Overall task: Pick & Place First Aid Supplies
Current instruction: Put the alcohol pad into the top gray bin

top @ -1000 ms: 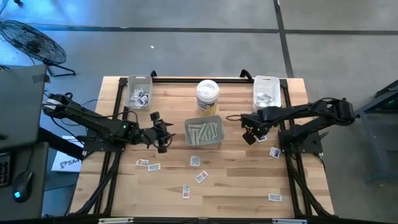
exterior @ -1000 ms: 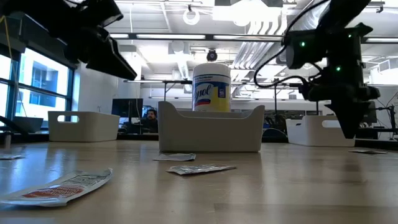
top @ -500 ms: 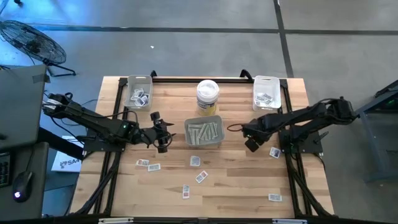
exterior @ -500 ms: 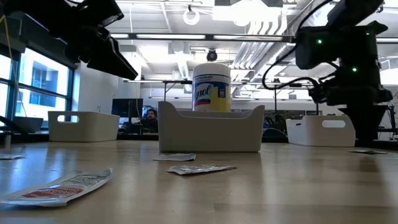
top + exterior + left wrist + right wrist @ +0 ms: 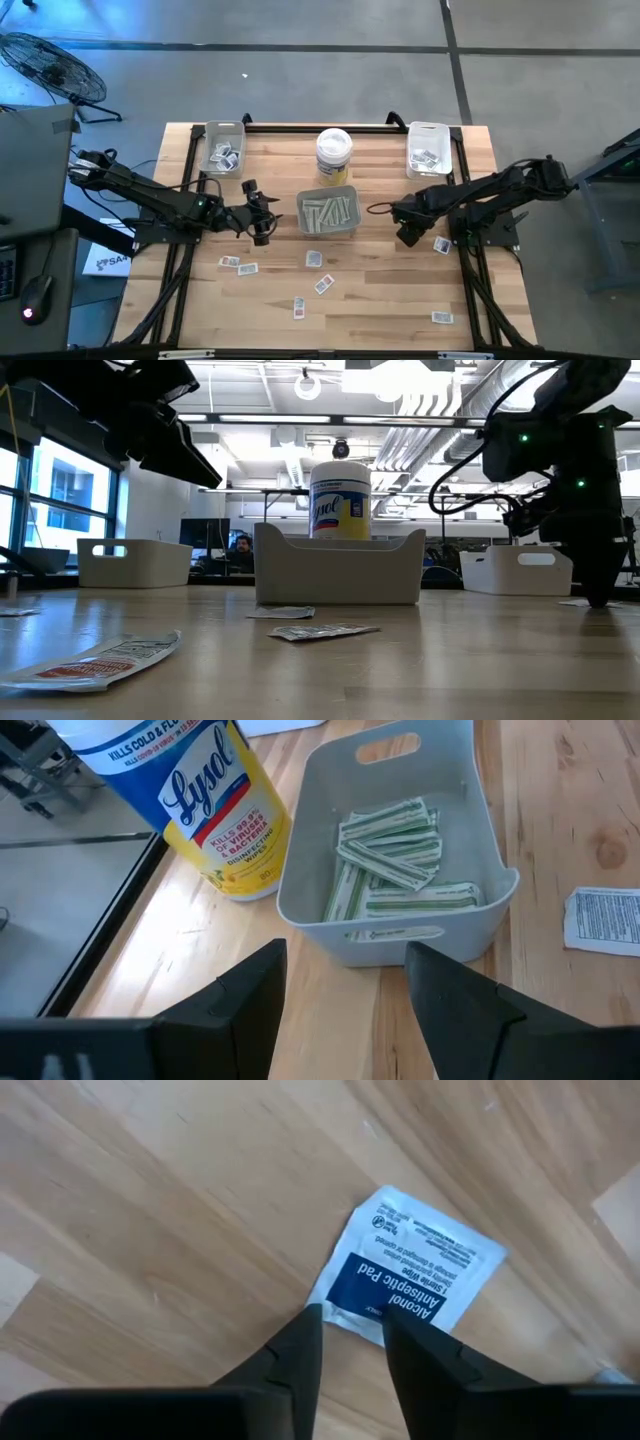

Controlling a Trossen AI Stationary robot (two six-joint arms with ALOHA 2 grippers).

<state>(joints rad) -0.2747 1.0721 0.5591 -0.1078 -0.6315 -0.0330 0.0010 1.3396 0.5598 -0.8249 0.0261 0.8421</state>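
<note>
Left end effector (image 5: 262, 213): fingers apart, empty, beside grey tray (image 5: 328, 214) of strip packets (image 5: 392, 860). Loose packets (image 5: 239, 265) scattered on table (image 5: 380, 300). Right end effector (image 5: 352, 1342): fingers slightly apart, tips over alcohol pad packet (image 5: 408, 1272) lying flat on table.

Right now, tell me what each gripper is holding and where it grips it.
Nothing is held. The right gripper is open just above an alcohol pad packet lying on the table; the left gripper hangs open and empty beside the centre tray.

Table layout, mid-run.
Strip-filled tray (image 5: 328, 213) at centre, tub (image 5: 333, 155) just behind it; right gripper (image 5: 409, 235) beside packet (image 5: 441, 244); left gripper (image 5: 262, 214) left of tray.
</note>
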